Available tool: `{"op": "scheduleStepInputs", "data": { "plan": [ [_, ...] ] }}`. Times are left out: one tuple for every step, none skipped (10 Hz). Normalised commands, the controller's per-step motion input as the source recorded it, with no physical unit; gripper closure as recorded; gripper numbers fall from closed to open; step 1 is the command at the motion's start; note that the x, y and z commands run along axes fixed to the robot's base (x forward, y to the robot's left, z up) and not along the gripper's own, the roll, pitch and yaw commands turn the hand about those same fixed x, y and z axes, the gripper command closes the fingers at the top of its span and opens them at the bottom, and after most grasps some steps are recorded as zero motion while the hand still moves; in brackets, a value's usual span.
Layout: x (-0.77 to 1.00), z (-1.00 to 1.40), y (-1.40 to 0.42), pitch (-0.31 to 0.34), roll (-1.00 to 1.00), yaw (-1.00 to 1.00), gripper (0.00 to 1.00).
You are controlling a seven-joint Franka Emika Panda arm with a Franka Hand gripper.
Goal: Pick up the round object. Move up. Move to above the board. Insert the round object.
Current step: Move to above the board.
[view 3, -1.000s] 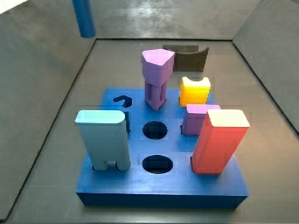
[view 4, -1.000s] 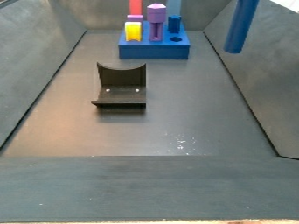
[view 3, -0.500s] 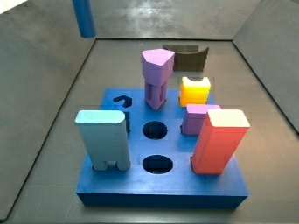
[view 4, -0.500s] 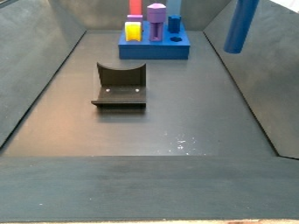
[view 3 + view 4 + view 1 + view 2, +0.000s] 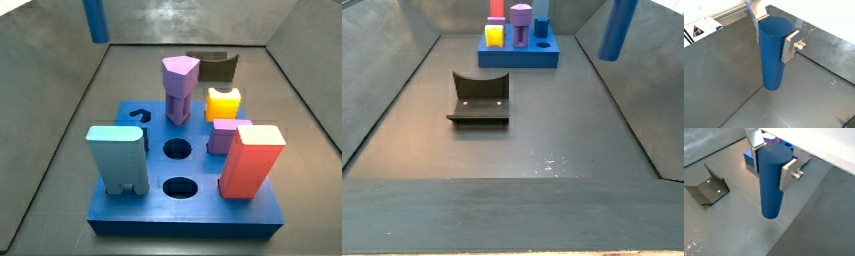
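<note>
The round object [image 5: 773, 55] is a tall smooth blue cylinder, and my gripper [image 5: 773, 37] is shut on its upper part, one silver finger [image 5: 791, 47] on each side. In both wrist views it hangs upright, well above the grey floor; the cylinder [image 5: 771, 183] and gripper [image 5: 771, 165] show the same hold. In both side views only the cylinder [image 5: 94, 20] [image 5: 619, 28] shows, high up against the bin wall, away from the board. The board [image 5: 187, 215] [image 5: 523, 57] is a thick blue block with two free round holes [image 5: 178, 148]. A corner of the board [image 5: 751, 160] peeks out behind the cylinder.
On the board stand a purple triangular peg [image 5: 179, 88], a yellow piece [image 5: 223, 102], a light-blue block [image 5: 118, 158], a red-orange block [image 5: 251, 160] and a short purple peg [image 5: 225, 135]. The fixture [image 5: 480, 97] [image 5: 707, 190] stands mid-floor. Sloped grey walls enclose the bin.
</note>
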Motion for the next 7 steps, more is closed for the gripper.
{"op": "scheduleStepInputs", "data": {
  "plan": [
    [-0.34,0.01,-0.02,0.060,-0.05,0.02,1.00],
    [-0.34,0.01,-0.02,0.060,-0.05,0.02,1.00],
    [-0.34,0.01,-0.02,0.060,-0.05,0.02,1.00],
    [-0.34,0.01,-0.02,0.060,-0.05,0.02,1.00],
    [-0.34,0.01,-0.02,0.060,-0.05,0.02,1.00],
    [-0.34,0.01,-0.02,0.060,-0.05,0.02,1.00],
    [-0.34,0.01,-0.02,0.060,-0.05,0.02,1.00]
  ]
}}
